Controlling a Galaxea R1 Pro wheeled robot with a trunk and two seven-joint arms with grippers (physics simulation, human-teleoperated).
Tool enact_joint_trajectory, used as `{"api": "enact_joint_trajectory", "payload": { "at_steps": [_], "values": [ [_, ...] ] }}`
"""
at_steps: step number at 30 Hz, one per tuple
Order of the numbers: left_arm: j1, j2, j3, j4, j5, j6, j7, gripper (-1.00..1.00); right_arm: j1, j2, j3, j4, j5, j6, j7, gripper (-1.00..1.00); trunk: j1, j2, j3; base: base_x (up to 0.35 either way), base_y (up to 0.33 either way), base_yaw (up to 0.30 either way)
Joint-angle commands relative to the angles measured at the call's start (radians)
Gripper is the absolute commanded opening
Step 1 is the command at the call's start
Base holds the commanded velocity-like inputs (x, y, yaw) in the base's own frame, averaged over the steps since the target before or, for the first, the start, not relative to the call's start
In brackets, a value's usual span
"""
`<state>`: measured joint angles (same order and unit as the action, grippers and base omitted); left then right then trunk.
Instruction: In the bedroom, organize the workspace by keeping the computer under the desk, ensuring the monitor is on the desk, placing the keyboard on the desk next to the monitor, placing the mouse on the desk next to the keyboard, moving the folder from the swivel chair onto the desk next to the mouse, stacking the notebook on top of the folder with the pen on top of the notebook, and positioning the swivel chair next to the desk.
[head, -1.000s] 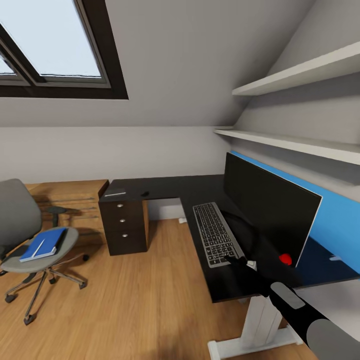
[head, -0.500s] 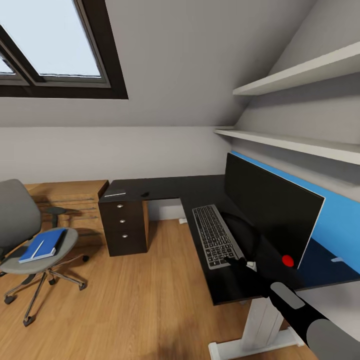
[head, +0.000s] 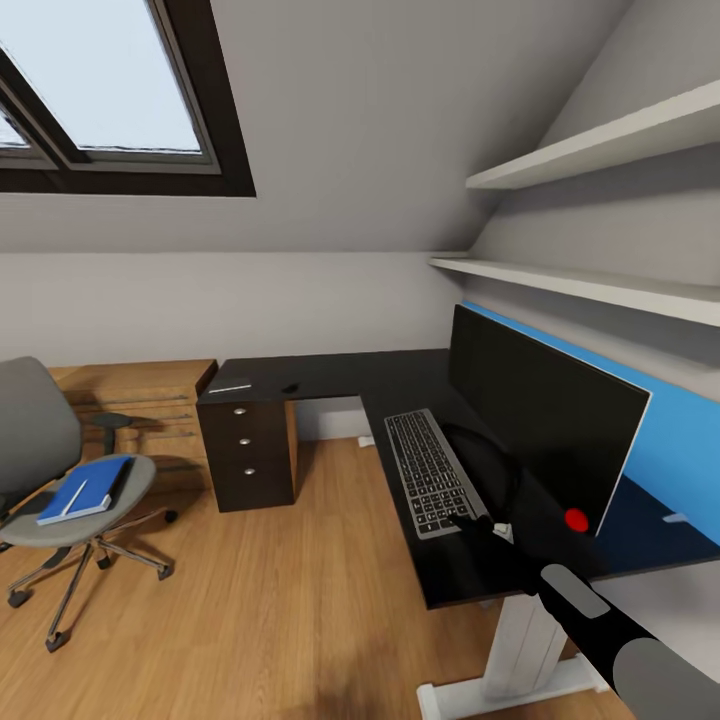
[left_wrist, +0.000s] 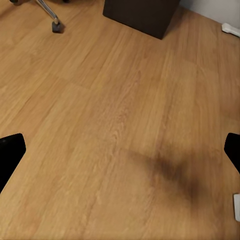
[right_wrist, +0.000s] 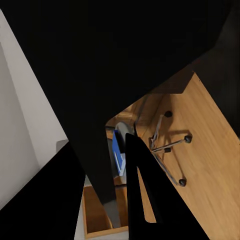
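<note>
The desk (head: 330, 375) is the landmark: an L-shaped black top under sloped grey-white walls, with a light wood floor (head: 280, 600) below and a dark-framed skylight (head: 110, 100) above its far end. On the desk the monitor (head: 540, 425) stands upright before the blue back panel (head: 680, 440), a red dot at its near lower corner. Just beside the screen's front lies the keyboard (head: 432, 470), flat and lengthwise. At the desk's far end, above the drawers with silver knobs (head: 245, 440), a small dark mouse (head: 290, 387) and a thin pale strip (head: 231, 388) rest on the top. Two white shelves (head: 600, 215) run along the wall over the monitor.

Well apart from the desk stands the swivel chair (head: 70, 480); the blue folder (head: 85, 490) lies on its seat with a white pen (head: 76, 497) across it.

The right gripper (head: 478, 522) sits at the keyboard's near corner; whether its fingers are parted I cannot tell. The left gripper (left_wrist: 120, 155) hangs over bare floor, fingers spread wide. No writing is readable.
</note>
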<state>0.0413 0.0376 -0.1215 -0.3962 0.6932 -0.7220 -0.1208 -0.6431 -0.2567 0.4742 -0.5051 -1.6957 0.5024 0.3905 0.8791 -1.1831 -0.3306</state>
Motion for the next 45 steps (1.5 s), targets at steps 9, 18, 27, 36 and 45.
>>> {"api": "enact_joint_trajectory", "payload": {
  "at_steps": [9,18,27,36,45],
  "values": [
    [0.0,-0.001,-0.006,-0.001,0.011,-0.002,-0.003,1.0,-0.001,-0.001,0.007,-0.001,-0.006,-0.001,0.008,-1.0,0.035,-0.064,-0.029,0.0,0.0,0.0],
    [0.0,-0.001,-0.006,-0.001,0.011,-0.002,-0.004,1.0,-0.001,-0.001,0.009,-0.001,-0.004,-0.001,0.008,-1.0,0.039,-0.071,-0.032,0.0,0.0,0.0],
    [0.0,-0.001,-0.006,-0.001,0.011,-0.002,-0.005,1.0,-0.001,-0.001,0.01,-0.002,-0.002,0.0,0.005,-1.0,0.058,-0.106,-0.048,0.0,0.0,0.0],
    [0.0,0.001,-0.006,-0.001,0.011,-0.002,-0.005,1.0,-0.001,-0.001,0.009,-0.001,-0.002,-0.001,0.007,-1.0,0.092,-0.169,-0.076,0.0,0.0,0.0],
    [0.0,0.001,-0.006,-0.001,0.011,-0.002,-0.005,1.0,-0.001,-0.001,0.009,-0.001,-0.001,-0.001,0.008,-1.0,0.1,-0.183,-0.083,0.0,0.0,0.0]
  ]
}}
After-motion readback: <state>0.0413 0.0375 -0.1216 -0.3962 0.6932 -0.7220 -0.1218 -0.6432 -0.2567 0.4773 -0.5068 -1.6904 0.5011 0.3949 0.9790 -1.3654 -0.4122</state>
